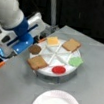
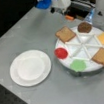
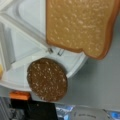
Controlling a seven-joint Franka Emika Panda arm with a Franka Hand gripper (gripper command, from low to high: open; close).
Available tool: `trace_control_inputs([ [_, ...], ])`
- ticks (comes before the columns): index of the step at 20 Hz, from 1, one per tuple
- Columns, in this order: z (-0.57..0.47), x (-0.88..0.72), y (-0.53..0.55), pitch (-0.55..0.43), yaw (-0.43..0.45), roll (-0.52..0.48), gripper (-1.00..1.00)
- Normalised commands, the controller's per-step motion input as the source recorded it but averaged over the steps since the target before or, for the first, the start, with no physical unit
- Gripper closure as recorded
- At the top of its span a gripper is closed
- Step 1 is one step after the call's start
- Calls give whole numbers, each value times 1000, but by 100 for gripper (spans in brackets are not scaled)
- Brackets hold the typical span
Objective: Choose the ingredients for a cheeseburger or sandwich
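gripper (image 1: 30,43) above tray (image 1: 73,60) edge by patty (image 1: 35,49), holds nothing | jaws: gap can't be told | bread (image 3: 80,25), cheese (image 1: 53,40), lettuce (image 2: 78,65), red disc (image 2: 61,53) in tray compartments | plate (image 2: 30,67) on counter (image 2: 21,33)

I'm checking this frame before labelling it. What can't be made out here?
- Gripper: the gap between its jaws can't be told; in a front view the arm's blue and white housing covers them.
- Bread slice: cut off by the wrist view's top edge.
- Divided tray: its right rim is cut by a front view's edge.
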Motion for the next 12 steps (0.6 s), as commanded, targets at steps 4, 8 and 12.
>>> trace_control_inputs([
  [4, -217, -73, -157, -104, 4, 442, -100],
  [8, -226, -88, -203, -165, 10, 455, -100],
  [12, -274, -112, -160, -151, 6, 470, -100],
])
